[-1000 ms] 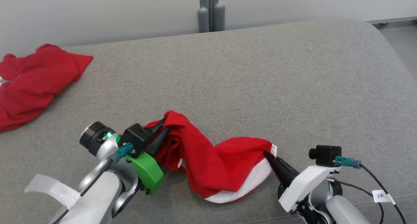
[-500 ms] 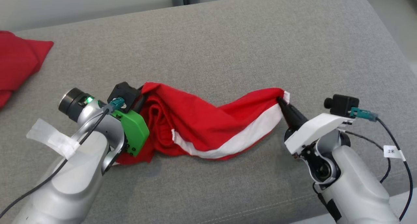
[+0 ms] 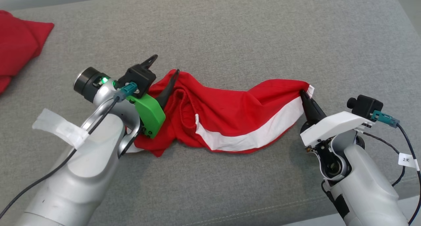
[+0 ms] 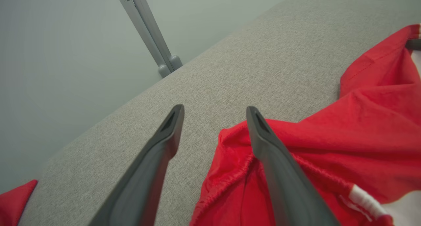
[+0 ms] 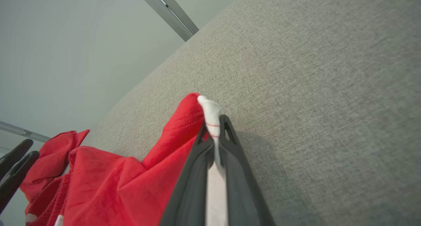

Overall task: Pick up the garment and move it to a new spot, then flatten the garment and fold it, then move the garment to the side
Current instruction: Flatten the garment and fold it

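Grey fabric surface (image 3: pixel 230 28); red-white garment (image 3: pixel 236 120) mid, second red cloth (image 3: pixel 16 48) left edge.

A grey upholstered surface (image 3: pixel 250 28) meets a pale wall (image 4: pixel 65 55) bearing a grey metal post (image 4: pixel 149 32).

Matt woven grey upholstery (image 3: pixel 250 32), thin creased red cloth garment (image 3: pixel 230 120), glossy green plastic cover (image 3: pixel 149 112)

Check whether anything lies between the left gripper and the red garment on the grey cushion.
Nothing visible does. The left gripper stands open at the elastic edge of the garment, one finger over the red cloth, the other over bare grey cushion. The right gripper is shut on its striped corner.
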Tool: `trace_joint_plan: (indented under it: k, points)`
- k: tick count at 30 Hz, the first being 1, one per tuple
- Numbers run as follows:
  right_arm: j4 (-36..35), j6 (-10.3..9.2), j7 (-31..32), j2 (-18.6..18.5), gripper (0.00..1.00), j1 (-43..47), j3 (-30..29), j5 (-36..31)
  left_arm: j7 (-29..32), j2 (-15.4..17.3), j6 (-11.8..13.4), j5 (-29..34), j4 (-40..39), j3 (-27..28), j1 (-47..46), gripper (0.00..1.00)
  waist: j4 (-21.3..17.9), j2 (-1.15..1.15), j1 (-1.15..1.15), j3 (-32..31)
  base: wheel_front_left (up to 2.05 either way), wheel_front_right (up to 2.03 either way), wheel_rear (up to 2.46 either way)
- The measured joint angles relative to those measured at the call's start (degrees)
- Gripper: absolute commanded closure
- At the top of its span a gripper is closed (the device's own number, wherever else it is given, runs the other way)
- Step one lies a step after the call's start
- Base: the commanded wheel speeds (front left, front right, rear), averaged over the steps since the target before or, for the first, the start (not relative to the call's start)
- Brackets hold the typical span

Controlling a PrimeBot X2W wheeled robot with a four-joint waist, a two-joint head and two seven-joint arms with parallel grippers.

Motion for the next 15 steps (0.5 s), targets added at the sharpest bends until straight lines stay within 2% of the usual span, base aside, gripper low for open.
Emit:
trace_joint_plan:
  k: [6, 13, 15]
  points:
    - [2.2, 0.56, -2.8, 0.0, 1.00, 0.4, -0.8, 0.5, -2.4, -0.8, 0.7, -1.7, -0.4, 1.6, -0.4, 0.00, 3.0, 0.00, 0.00, -1.1, 0.00, 0.00, 0.00]
    - [4.1, 1.14, -4.9, 0.0, 1.00, 1.2, 0.1, -0.4, -1.3, -5.8, 0.0, -5.6, -0.1, -1.1, 4.6, 0.00, 5.9, 0.00, 0.00, -3.6, 0.00, 0.00, 0.00]
    - [4.5, 1.21, -5.0, 0.0, 1.00, 1.8, 1.2, -0.6, -0.4, -6.3, 0.0, -6.3, 0.0, -2.5, 6.4, 0.00, 6.3, 0.00, 0.00, -4.6, 0.00, 0.00, 0.00]
